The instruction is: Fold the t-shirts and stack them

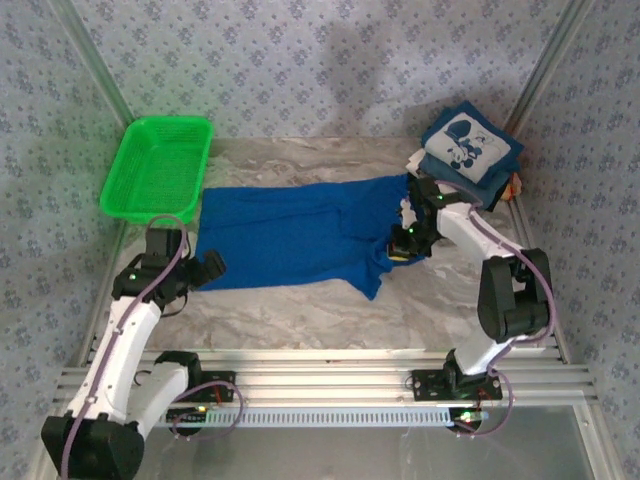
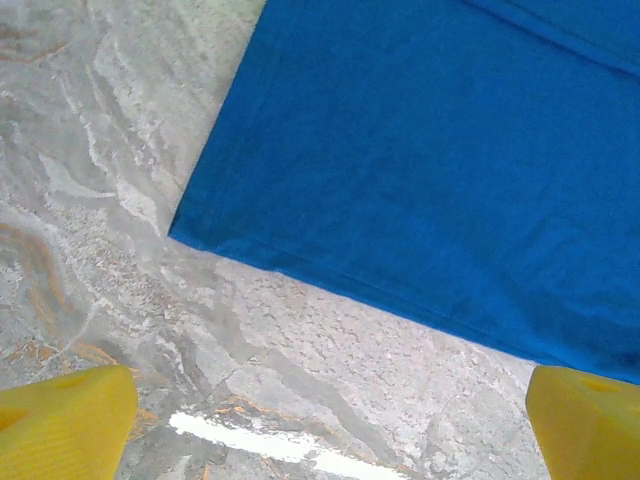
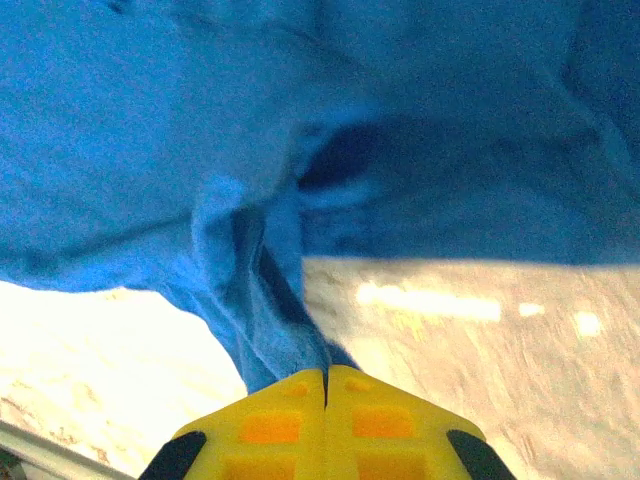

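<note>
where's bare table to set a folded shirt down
Bare marble table runs along the near side, between the blue t-shirt and the rail. A narrower strip lies behind it, between green basket and folded stack. Far right is crowded: the right gripper grips the shirt there.

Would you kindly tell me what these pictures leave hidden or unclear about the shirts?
- Top view: the right tool hides the right end of the blue t-shirt.
- Top view: the navy t-shirt covers the stack beneath; its count is unclear.
- Left wrist view: the frame edges cut off most of the blue t-shirt.
- Right wrist view: blur smears the table.
</note>
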You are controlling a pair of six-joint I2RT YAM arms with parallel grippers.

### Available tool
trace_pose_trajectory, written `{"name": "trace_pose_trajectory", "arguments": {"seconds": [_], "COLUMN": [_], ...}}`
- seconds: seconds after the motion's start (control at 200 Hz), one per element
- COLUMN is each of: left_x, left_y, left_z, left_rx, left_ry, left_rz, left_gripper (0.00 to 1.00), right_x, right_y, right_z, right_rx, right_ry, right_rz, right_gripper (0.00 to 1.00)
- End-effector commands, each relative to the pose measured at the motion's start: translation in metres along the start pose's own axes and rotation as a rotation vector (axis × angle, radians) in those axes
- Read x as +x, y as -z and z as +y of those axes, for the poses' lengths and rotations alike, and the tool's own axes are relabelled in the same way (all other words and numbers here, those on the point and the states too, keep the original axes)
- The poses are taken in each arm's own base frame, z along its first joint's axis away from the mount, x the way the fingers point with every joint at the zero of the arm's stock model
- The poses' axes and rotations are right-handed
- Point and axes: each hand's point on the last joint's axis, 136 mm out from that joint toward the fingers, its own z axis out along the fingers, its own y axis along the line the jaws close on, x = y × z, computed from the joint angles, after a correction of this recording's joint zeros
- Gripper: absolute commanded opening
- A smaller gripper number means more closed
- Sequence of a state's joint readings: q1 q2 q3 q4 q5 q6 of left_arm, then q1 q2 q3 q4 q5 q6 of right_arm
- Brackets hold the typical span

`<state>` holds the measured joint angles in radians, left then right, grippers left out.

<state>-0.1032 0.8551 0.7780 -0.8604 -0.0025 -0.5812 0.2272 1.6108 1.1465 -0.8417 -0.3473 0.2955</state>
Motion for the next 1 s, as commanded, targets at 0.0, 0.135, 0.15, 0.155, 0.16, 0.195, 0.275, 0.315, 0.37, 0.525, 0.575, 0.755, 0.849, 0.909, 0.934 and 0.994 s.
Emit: {"name": "trace_pose_trajectory", "arguments": {"seconds": [0.0,0.135,0.15,0.155,0.16,0.195,0.275,0.315,0.37,0.525,0.575,0.755,0.849,0.909,0.934,0.994], "left_x": [0.009,0.011,0.011,0.011,0.011,0.012,0.014,0.015,0.017,0.016,0.011,0.003,-0.001,-0.003,-0.004,-0.001], "left_y": [-0.005,-0.012,-0.012,-0.013,-0.013,-0.016,-0.023,-0.028,-0.036,-0.061,-0.067,-0.093,-0.104,-0.109,-0.111,-0.113], "left_z": [0.006,0.017,0.018,0.019,0.019,0.024,0.034,0.038,0.045,0.057,0.057,0.059,0.061,0.061,0.061,0.066], "left_rx": [-0.016,-0.062,-0.070,-0.074,-0.077,-0.105,-0.155,-0.176,-0.196,-0.157,-0.126,-0.102,-0.090,-0.089,-0.091,-0.119], "left_ry": [0.048,0.103,0.110,0.112,0.114,0.130,0.162,0.177,0.207,0.322,0.348,0.386,0.415,0.418,0.419,0.423], "left_rz": [0.047,0.078,0.082,0.084,0.085,0.101,0.146,0.169,0.198,0.228,0.219,0.222,0.221,0.220,0.222,0.238], "left_gripper": [1.00,1.00,1.00,1.00,1.00,1.00,0.99,0.99,0.97,0.82,0.76,0.68,0.65,0.64,0.63,0.62], "right_x": [0.031,0.045,0.046,0.046,0.047,0.051,0.057,0.059,0.061,0.065,0.066,0.072,0.075,0.076,0.076,0.076], "right_y": [0.007,0.013,0.012,0.013,0.013,0.014,0.018,0.021,0.024,0.028,0.030,0.037,0.042,0.045,0.046,0.050], "right_z": [-0.007,-0.018,-0.020,-0.020,-0.021,-0.023,-0.029,-0.032,-0.034,-0.037,-0.038,-0.043,-0.045,-0.046,-0.046,-0.047], "right_rx": [0.006,0.017,0.017,0.016,0.017,0.019,0.030,0.031,0.027,0.016,0.016,0.009,0.003,0.000,-0.002,-0.005], "right_ry": [-0.057,-0.097,-0.100,-0.102,-0.104,-0.113,-0.127,-0.138,-0.149,-0.160,-0.163,-0.183,-0.194,-0.199,-0.201,-0.209], "right_rz": [0.072,0.074,0.075,0.075,0.076,0.080,0.074,0.069,0.061,0.064,0.061,0.059,0.059,0.057,0.055,0.047], "right_gripper": [0.00,0.00,0.00,0.00,0.00,0.00,0.00,0.00,0.00,0.00,0.00,0.00,0.00,0.00,0.00,0.00]}}
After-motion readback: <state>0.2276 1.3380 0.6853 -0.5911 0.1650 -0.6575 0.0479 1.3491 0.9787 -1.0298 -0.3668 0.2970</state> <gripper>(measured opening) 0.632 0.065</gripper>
